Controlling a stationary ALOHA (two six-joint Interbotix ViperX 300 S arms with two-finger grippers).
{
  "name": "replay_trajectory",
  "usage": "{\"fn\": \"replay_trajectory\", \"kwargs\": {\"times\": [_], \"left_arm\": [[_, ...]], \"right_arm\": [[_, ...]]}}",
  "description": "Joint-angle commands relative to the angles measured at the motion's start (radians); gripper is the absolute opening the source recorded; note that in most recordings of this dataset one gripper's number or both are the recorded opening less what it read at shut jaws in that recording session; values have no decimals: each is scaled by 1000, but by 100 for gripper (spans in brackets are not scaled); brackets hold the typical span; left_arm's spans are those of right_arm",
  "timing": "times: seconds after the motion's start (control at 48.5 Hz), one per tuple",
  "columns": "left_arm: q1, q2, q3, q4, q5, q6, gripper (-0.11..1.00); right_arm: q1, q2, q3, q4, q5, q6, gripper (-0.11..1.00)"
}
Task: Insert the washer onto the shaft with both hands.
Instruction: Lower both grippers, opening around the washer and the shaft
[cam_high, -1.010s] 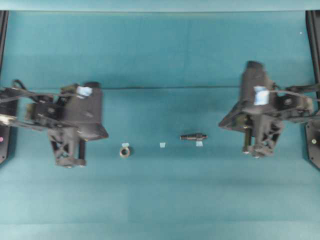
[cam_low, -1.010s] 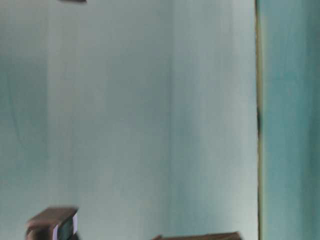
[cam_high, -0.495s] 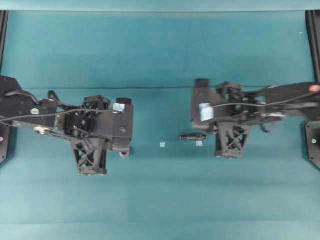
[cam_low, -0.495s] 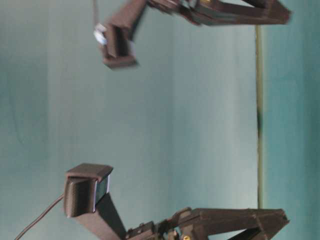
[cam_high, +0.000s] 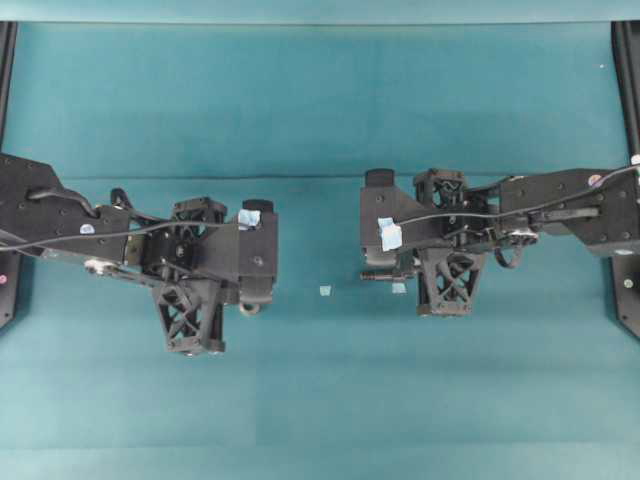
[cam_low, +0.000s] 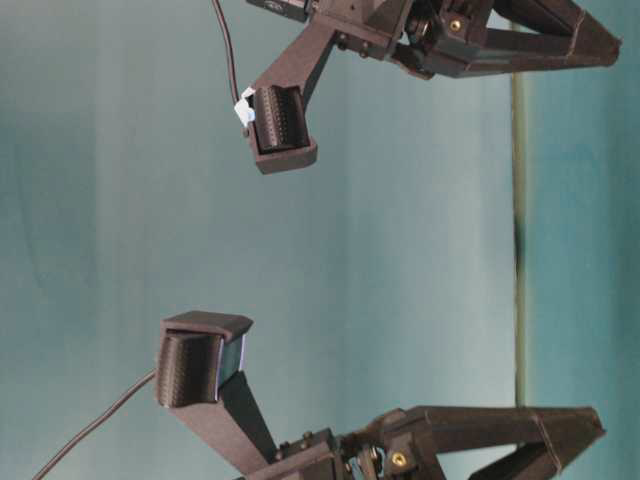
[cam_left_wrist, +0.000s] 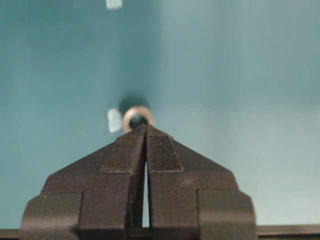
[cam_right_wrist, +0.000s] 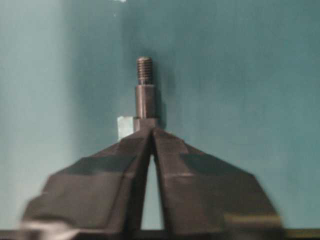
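Even, diffuse light falls from above on the teal matte desk (cam_high: 320, 110), with soft shadows. The table-level view is washed pale by glare. Both wrist views are soft; the right one blurs at its lower edge.

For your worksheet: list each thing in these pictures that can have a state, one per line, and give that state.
washer: lying flat on the table, hole up, not held.
shaft: lying on its side, threaded end away from the jaws, not held.
left gripper: jaws shut, tips just short of the washer.
right gripper: jaws nearly shut, tips meeting over the shaft's near end.
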Motion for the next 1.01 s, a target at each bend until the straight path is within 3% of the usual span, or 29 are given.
{"fn": "replay_trajectory", "kwargs": {"times": [0.0,0.124,0.268,0.371,0.433,0.989], "left_arm": [[0,-2,3,2,-11,-11,5],[0,2,12,2,-12,-15,31],[0,11,17,2,-11,-2,75],[0,23,17,3,-12,9,96],[0,31,15,3,-14,15,96],[8,155,18,5,-94,12,94]], "right_arm": [[-8,-3,-9,2,-6,5,1],[-11,3,-9,0,-2,5,25],[-11,8,-9,-2,-8,2,67],[-12,9,-9,-3,-12,-3,92],[-11,9,-9,-3,-14,-2,97],[-8,80,63,2,-109,5,94]]}}
